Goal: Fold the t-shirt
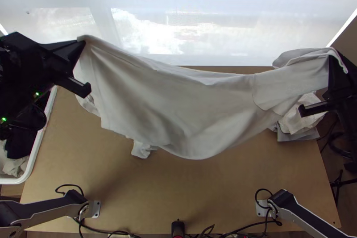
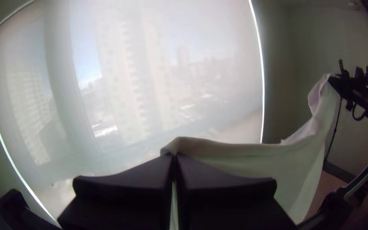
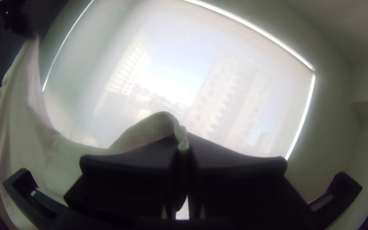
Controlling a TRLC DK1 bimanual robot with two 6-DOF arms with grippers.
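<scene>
Silver-grey links (image 1: 42,215) meet chunky black joints (image 1: 75,197), and pale metal plates (image 1: 96,209) dotted with screws sit at the bases. Thin black cables (image 1: 68,185) loop there. Green lights (image 1: 37,93) mark the left arm. Left pincer (image 1: 83,43) and right pincer (image 1: 332,55) are matte black.

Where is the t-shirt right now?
In the top view, the t-shirt hangs across the middle, over the table, held up between the left gripper and the right gripper.

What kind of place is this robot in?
Probably a robot workroom, high up in a city: two silver-grey and black robot arms stand at a light wooden table, and pale tower blocks show through a sheer white blind.
</scene>
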